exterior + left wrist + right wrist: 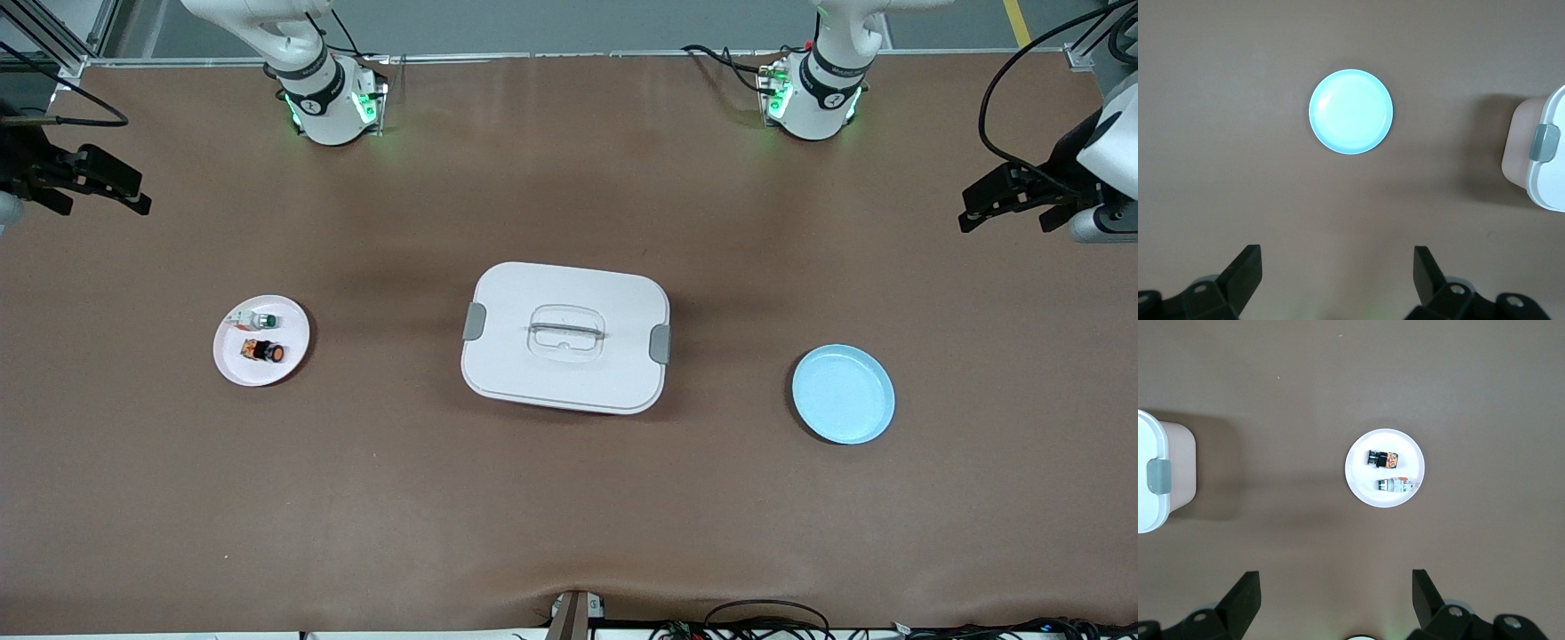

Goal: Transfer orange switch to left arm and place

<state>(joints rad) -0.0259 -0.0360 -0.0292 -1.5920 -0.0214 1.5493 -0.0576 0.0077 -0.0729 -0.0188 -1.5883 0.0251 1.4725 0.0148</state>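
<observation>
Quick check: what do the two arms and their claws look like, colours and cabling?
Both arms are glossy white with black joint bands, and their bases glow green. The left arm's black two-finger claw trails looping black cables; the right arm's black claw has one black cable. Its fingers are angular matte black plastic.

Both arms wait, pulled back to the frame edges in front view. Right arm [302, 80]: base at upper left, white w/ black joint band, green lights on; its upper links run off the top edge. Right gripper [93, 182] shows at the far left edge, upper part of frame, up in the air over the table's end, black, jaws spread wide; in right wrist view both fingers [1241, 597] sit at the lower corners w/ a wide gap. Left arm [818, 89]: base at upper right, same look. Left gripper [1009, 200] at far right edge, jaws apart too; fingers [1245, 273] well separated in left wrist view.
</observation>
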